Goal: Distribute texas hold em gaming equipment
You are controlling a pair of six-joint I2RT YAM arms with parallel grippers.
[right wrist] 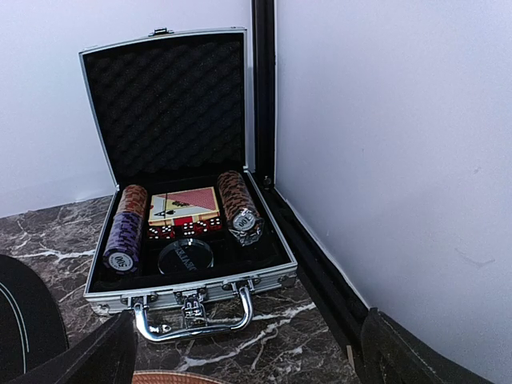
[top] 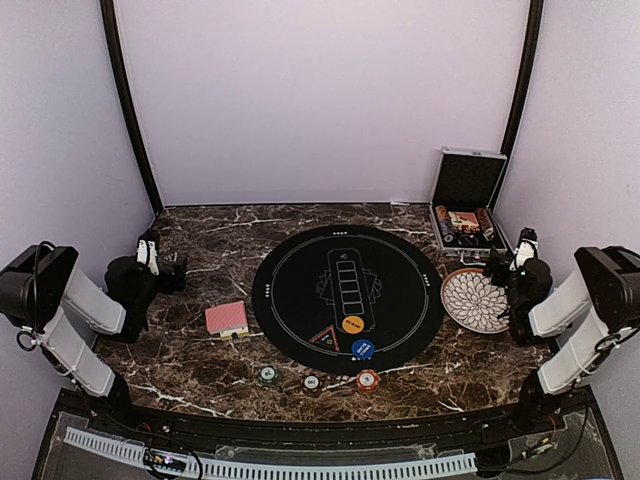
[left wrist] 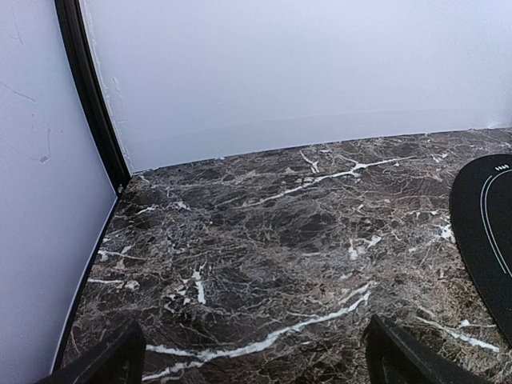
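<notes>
Round and stripe-edged, the green chip (top: 268,374), black chip (top: 311,382) and red chip (top: 368,379) lie on veined marble (top: 200,375) just nearer than the round black mat (top: 300,300). On its near part sit the blue disc (top: 362,349) and orange disc (top: 353,324); the red-backed deck (top: 227,318) lies left of it. The left gripper (left wrist: 256,356) and right gripper (right wrist: 248,352) gape, empty.

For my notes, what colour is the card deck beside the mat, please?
The card deck is red-backed; the top external view shows it best.

surface: marble table (top: 200,250) | on it: mat (top: 300,290), card deck (top: 227,318), three chips (top: 312,382), plate (top: 476,300), open case (top: 467,205)
</notes>
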